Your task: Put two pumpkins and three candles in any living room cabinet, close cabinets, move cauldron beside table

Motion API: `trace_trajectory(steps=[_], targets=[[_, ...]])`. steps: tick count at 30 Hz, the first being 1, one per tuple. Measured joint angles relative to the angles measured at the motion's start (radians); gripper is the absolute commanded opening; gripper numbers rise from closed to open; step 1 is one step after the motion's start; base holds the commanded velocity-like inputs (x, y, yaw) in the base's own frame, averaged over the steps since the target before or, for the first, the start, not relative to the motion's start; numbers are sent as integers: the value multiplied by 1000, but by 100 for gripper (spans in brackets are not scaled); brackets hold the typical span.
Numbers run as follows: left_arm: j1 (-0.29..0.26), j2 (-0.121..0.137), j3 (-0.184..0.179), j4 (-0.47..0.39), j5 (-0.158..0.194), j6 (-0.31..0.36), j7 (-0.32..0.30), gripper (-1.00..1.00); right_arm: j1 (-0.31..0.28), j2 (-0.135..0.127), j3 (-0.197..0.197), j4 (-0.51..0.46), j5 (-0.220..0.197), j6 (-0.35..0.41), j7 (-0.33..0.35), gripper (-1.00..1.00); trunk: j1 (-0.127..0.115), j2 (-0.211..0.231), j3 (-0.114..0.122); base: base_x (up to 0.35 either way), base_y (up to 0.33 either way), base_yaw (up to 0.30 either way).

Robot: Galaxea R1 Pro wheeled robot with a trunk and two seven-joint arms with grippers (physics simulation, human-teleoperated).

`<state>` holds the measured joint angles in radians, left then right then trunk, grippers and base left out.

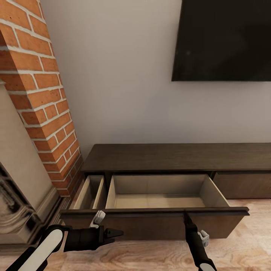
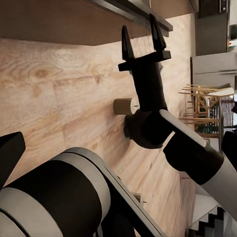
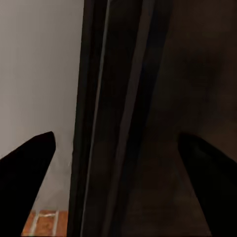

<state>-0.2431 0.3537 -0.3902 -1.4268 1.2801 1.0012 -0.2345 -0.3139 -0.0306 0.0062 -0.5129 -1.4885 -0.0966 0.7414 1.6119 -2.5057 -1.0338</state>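
Note:
The cabinet (image 1: 177,156) is a long low dark brown unit against the wall. Its wide middle drawer (image 1: 158,201) is pulled out, and the pale beige inside shows nothing in it. A narrow drawer (image 1: 88,192) to its left is also out. My right gripper (image 1: 185,215) (image 2: 139,24) (image 3: 116,136) is open, with the top edge of the wide drawer's front (image 3: 113,118) between its fingers. Low before that drawer front, my left gripper (image 1: 116,233) points right and stands open, holding nothing. Candles stand on the floor, but the pumpkins, cauldron and table are out of view.
A brick chimney (image 1: 41,94) and a pale fireplace surround (image 1: 19,188) stand close on the left. A dark TV (image 1: 226,37) hangs above the cabinet. Wooden floor (image 1: 241,241) runs in front. Wooden dining chairs (image 2: 202,98) show far off in the left wrist view.

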Motion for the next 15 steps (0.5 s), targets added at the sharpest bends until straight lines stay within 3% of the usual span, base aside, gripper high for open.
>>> trace_trajectory(steps=[9,15], targets=[[0,0,0,0,1,0,0,100,0,0,0,1,-1,2,-3,100,0,0,0,-2,0,0],[0,0,0,0,1,0,0,100,0,0,0,1,-1,3,-4,100,0,0,0,-139,0,0]])
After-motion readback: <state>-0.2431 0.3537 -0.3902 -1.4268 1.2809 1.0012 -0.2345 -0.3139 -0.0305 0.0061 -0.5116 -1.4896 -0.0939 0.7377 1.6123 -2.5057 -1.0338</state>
